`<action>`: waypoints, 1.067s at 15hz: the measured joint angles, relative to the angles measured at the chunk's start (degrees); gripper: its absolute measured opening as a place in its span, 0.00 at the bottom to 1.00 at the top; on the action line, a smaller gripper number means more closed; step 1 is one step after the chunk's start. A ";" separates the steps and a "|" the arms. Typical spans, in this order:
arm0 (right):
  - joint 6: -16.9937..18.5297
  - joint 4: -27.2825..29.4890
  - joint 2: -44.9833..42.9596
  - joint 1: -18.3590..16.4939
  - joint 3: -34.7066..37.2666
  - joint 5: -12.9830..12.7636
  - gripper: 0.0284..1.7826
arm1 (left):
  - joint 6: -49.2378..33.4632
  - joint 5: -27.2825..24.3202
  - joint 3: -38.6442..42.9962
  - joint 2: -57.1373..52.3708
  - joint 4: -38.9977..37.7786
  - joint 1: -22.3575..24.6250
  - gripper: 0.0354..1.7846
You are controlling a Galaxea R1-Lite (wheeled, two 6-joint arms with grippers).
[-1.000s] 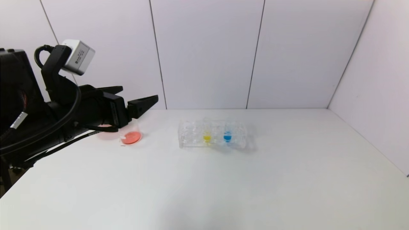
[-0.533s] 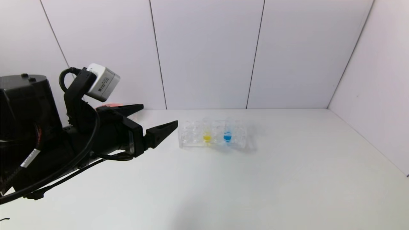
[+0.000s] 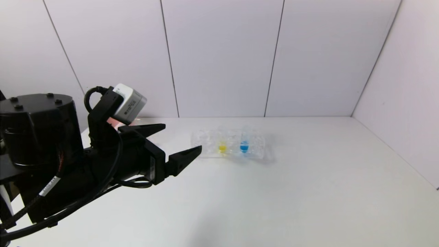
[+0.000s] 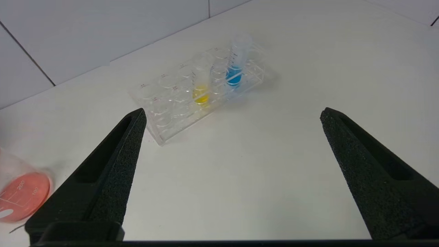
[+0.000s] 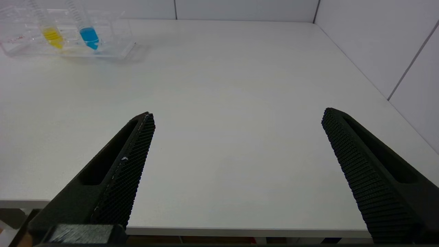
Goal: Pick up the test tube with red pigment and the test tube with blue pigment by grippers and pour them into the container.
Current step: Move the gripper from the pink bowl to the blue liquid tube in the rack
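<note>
Left hand (image 3: 181, 144) hovers over the left part of the worktop (image 3: 274, 199), fingers spread wide and empty, tips aimed toward the clear tube rack (image 3: 229, 144) just to its right. Right hand (image 5: 236, 144) sits low at the near edge of the worktop, out of the head view, fingers also wide apart, holding nothing, well apart from the rack.

Rack stands mid-worktop toward the far side. In it: the blue tube (image 3: 244, 143), upright, rightmost of the two filled slots, and a yellow tube (image 3: 222, 145) just beside it on the left. No red tube is visible in the rack.

The beaker (image 4: 21, 192) stands far left, behind the left arm, hidden in the head view; the left wrist view shows orange-red liquid already in its bottom. So the red pour looks done, judging by that colour.

Step in hand: reach for the blue tube. The next move calls for lining up the open fingers either side of the blue tube's upper part, clear of the yellow neighbour, then closing and lifting straight up out of the slot.
</note>
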 joint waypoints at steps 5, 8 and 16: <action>0.02 -0.02 0.00 0.02 0.00 0.02 1.00 | -0.11 0.66 -0.48 4.89 -7.84 -3.06 0.99; 0.02 0.00 0.00 0.00 0.00 0.00 1.00 | -0.27 2.93 -1.19 9.30 -12.87 -5.08 0.99; 0.02 -0.02 0.00 0.02 0.00 0.02 1.00 | -2.16 6.80 -8.17 20.98 -15.19 -9.16 0.99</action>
